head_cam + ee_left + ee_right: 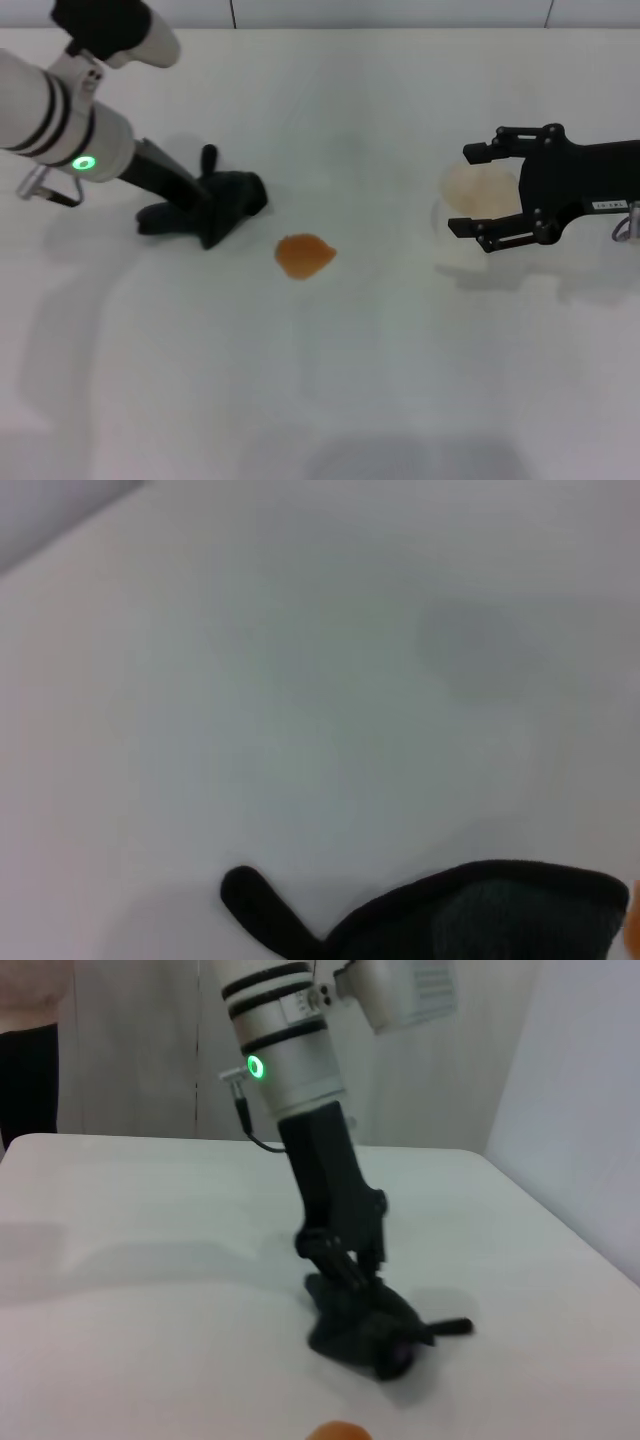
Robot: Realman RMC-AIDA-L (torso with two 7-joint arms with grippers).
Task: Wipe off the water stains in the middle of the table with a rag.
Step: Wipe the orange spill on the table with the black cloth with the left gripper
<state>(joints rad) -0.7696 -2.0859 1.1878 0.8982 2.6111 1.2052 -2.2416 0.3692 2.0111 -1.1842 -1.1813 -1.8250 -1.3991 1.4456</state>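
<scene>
The left tool [190, 205] is down at the white counter [330, 380], on the robot's left half of it, with its dark wrist slanting down from the white arm that carries a lit green ring. Its fingers [345, 1255] are pressed into the top of the rag [222, 205] and closed on the cloth, as the right wrist view shows from across the counter. The rag is a crumpled black wad lying on the counter surface, with one narrow tail [208, 157] sticking out toward the far edge; in the left wrist view that tail [262, 908] and a curved edge of the cloth show against bare white. The water stains [304, 256] are a single orange-brown blotch near the middle of the counter, just to the right of the rag and a little nearer the robot, apart from the cloth with a strip of white between them. The blotch looks whole and unsmeared. The right tool [480, 192] sits over the right side of the counter, well apart from the stain, with its two black fingers spread wide and holding nothing. Between and just beyond those fingers stands a pale translucent cup [480, 188] on the counter.
</scene>
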